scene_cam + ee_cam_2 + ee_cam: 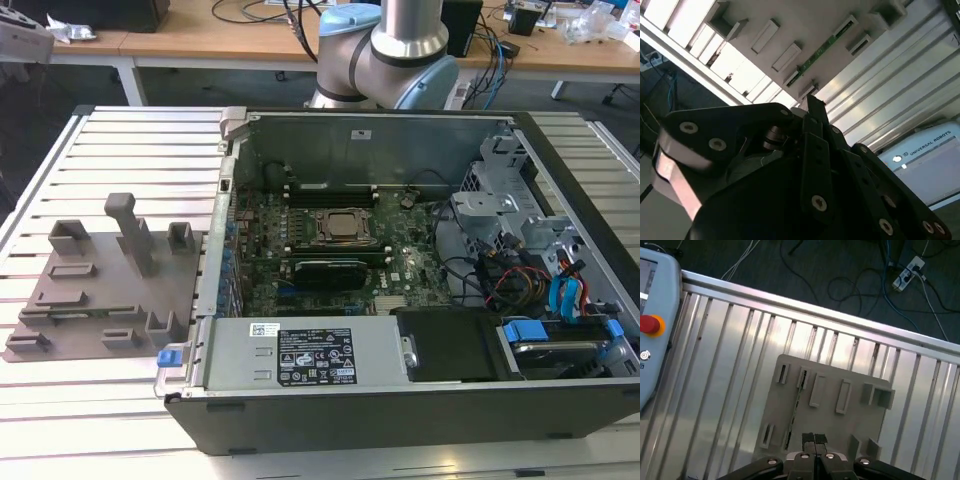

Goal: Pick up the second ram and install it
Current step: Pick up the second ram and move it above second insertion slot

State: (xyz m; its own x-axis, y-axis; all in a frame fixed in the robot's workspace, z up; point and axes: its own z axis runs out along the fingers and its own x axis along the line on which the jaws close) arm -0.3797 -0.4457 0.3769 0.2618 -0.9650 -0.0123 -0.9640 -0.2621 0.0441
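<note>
The second ram (796,407) is a thin green stick standing on edge in slots of the grey holder plate (830,425). It also shows as a green strip (822,48) between the holder blocks. My gripper (814,439) hangs above the plate, a little to one side of the stick's near end and apart from it. Its black fingers (815,107) are pressed together, shut on nothing. In the exterior view the holder plate (100,290) lies to the left of the open computer case (400,260).
The plate rests on a ribbed aluminium table (730,365). A teach pendant with a red button (650,324) lies at one table edge. Cables and a power strip (907,275) lie on the floor beyond. The arm's base (385,55) stands behind the case.
</note>
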